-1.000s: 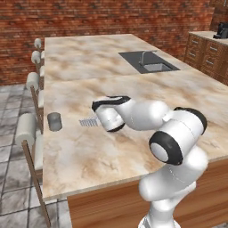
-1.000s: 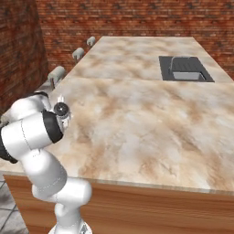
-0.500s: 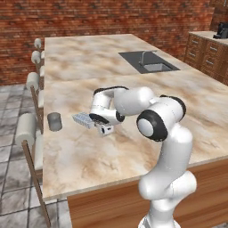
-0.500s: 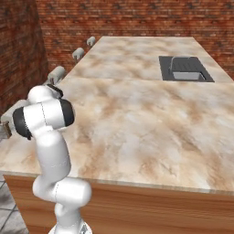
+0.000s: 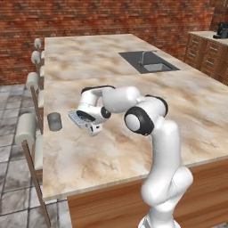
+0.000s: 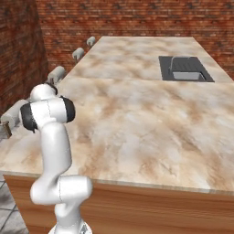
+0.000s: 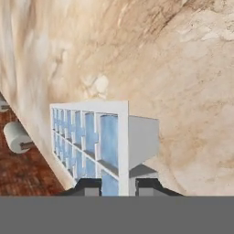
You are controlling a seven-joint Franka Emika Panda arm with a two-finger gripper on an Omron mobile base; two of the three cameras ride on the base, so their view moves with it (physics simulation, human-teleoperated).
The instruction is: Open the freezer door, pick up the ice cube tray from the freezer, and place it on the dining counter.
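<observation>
Status: late stage, placement pending.

The arm is folded out over the dining table (image 5: 133, 67), whose beige marbled top spans both base views. The ice cube tray (image 5: 78, 118) is in the tool (image 5: 89, 124), carried over the near-left part of the tabletop, towards the edge with the stools.

Tool state: the two dark finger tips are pinched nearly together on one wall of the tray, at the bottom of the hand view (image 7: 118, 185). The grid of pale blue cells runs away from the tips, with the marbled stone behind it.

Judged done: fetching. The tray is in the tool and over the table it is meant for.

Judged left: set the tray down flat, let go, draw the arm back.

Tray height: in the left base view the tray looks low, close above the stone or just touching it. I cannot tell which; the hand view shows a dark patch under the tray's near end that may be its shadow.

Nearby: a small grey cup (image 5: 54, 121) stands on the tabletop just beside the tray, on the side towards the stools (image 5: 26, 129). It is the only item close enough to be knocked during the set-down. The sink (image 5: 149, 62) is well apart, at the far end.
</observation>
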